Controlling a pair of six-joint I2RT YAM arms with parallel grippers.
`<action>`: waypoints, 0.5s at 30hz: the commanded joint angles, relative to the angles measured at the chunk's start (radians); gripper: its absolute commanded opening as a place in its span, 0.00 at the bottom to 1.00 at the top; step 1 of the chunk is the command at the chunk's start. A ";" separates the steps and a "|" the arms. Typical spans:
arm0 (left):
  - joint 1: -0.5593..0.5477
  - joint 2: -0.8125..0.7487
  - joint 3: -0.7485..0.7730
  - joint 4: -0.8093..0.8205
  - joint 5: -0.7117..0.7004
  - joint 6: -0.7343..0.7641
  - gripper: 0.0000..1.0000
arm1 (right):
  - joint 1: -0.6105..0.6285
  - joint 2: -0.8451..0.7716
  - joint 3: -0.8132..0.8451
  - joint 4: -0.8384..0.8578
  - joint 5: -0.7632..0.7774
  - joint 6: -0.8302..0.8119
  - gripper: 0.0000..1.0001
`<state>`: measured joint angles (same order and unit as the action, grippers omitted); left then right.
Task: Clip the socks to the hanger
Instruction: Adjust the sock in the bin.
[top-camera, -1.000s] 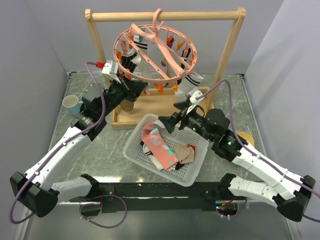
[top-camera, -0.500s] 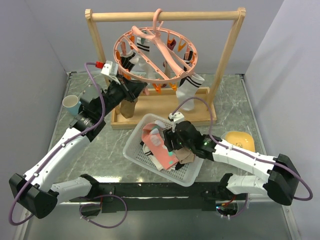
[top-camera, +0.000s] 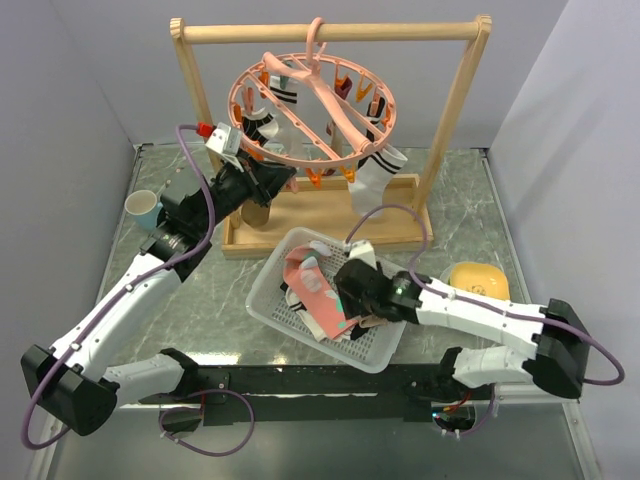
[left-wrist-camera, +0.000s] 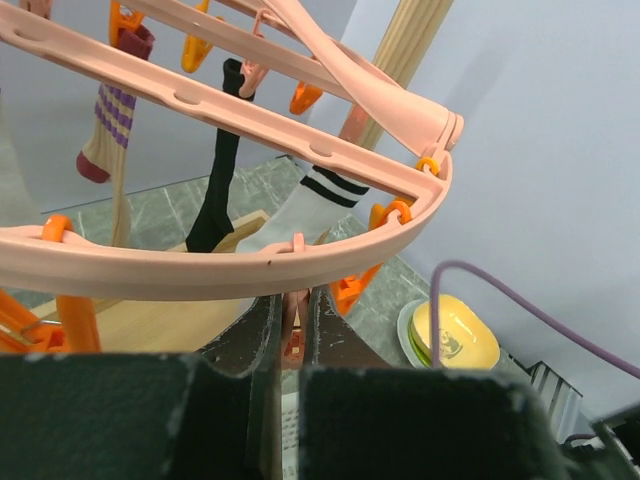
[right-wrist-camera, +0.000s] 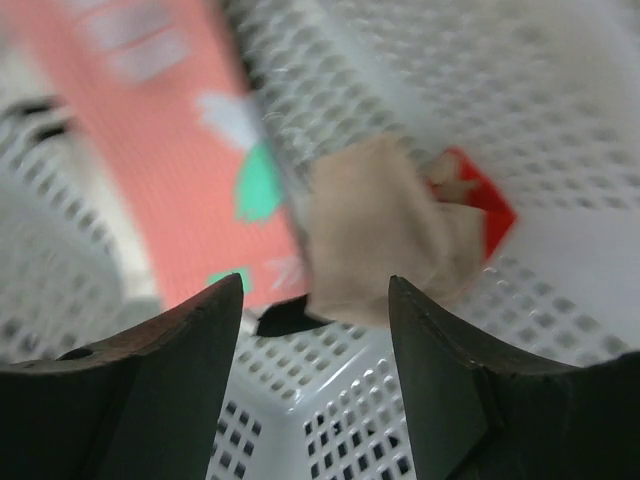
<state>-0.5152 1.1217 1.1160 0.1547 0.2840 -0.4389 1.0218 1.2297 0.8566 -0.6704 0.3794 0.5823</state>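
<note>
The salmon-pink ring hanger (top-camera: 310, 100) hangs by its hook from a wooden rack. Several socks are clipped to it, among them a white one with black stripes (top-camera: 375, 172), a black one (left-wrist-camera: 215, 190) and a maroon-striped one (left-wrist-camera: 105, 130). My left gripper (top-camera: 284, 181) is raised under the ring's (left-wrist-camera: 200, 270) near-left edge. It is shut on a small pink clip (left-wrist-camera: 292, 322) dangling from the rim. My right gripper (top-camera: 350, 292) points down into the white mesh basket (top-camera: 262, 300). It is open, its jaws just above a tan sock (right-wrist-camera: 375, 230) lying beside a pink sock (right-wrist-camera: 170, 130).
The wooden rack (top-camera: 330, 32) stands at the back, with a brown cylinder (top-camera: 258, 212) on its base. A blue-and-white cup (top-camera: 143, 208) sits at the left. A yellow bowl on a plate (top-camera: 478, 280) lies right of the basket. Grey walls close in both sides.
My right arm has swung from beside the rack base down into the basket, and its jaws have narrowed a little. The left arm has stayed on its clip.
</note>
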 joint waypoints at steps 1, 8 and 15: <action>0.007 0.012 -0.030 0.022 0.052 0.028 0.01 | 0.083 -0.122 -0.072 0.191 -0.075 -0.114 0.67; 0.012 0.024 -0.025 0.016 0.047 0.032 0.01 | 0.054 0.083 0.036 0.431 -0.305 -0.309 0.52; 0.014 0.013 -0.021 0.025 0.044 0.032 0.01 | 0.057 0.249 0.090 0.468 -0.419 -0.320 0.52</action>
<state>-0.5041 1.1423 1.0950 0.1776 0.2958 -0.4290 1.0756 1.4445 0.9112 -0.2676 0.0494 0.2996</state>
